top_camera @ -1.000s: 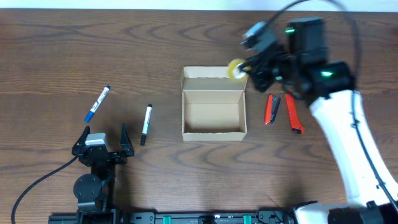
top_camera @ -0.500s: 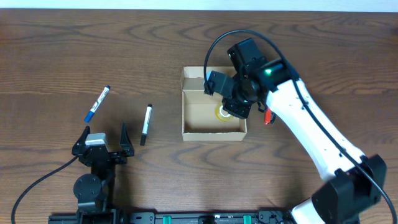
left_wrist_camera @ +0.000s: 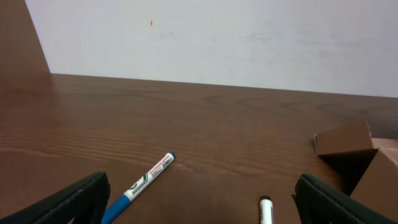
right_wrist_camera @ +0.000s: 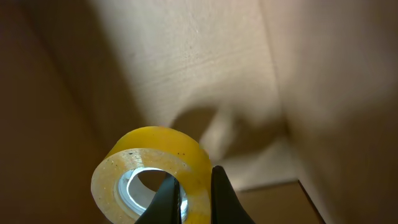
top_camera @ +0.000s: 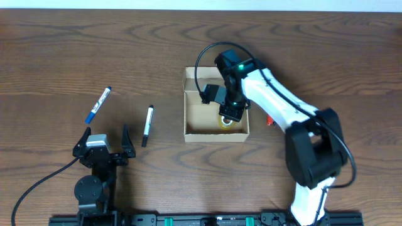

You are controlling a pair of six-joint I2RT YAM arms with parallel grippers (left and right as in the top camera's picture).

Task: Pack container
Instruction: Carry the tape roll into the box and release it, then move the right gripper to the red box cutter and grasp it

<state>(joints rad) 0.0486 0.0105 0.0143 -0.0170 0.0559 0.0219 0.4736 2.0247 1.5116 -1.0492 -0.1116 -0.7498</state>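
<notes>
Sitting mid-table is the small tan cardboard box, open, its hinged flap lid folded back along the far edge. Inside it, by the near-right corner, is a yellow roll of clear tape. The right gripper reaches down into the box from the far right. From the wrist view you can see the grip: one black finger goes through the roll's hole and the other sits outside, pinching the roll's wall with tan cardboard all around. Whether the roll touches the box floor, I cannot tell. Just past the box's right wall a sliver of something red peeks out from under the white arm, too hidden to name. Over to the left, a slim black-and-white marker lies near the box. Further left lies a blue-and-white marker, at a slant. Nearest the table's front edge, the left gripper has its fingers spread wide, nothing between them, above the bare brown wooden table.
</notes>
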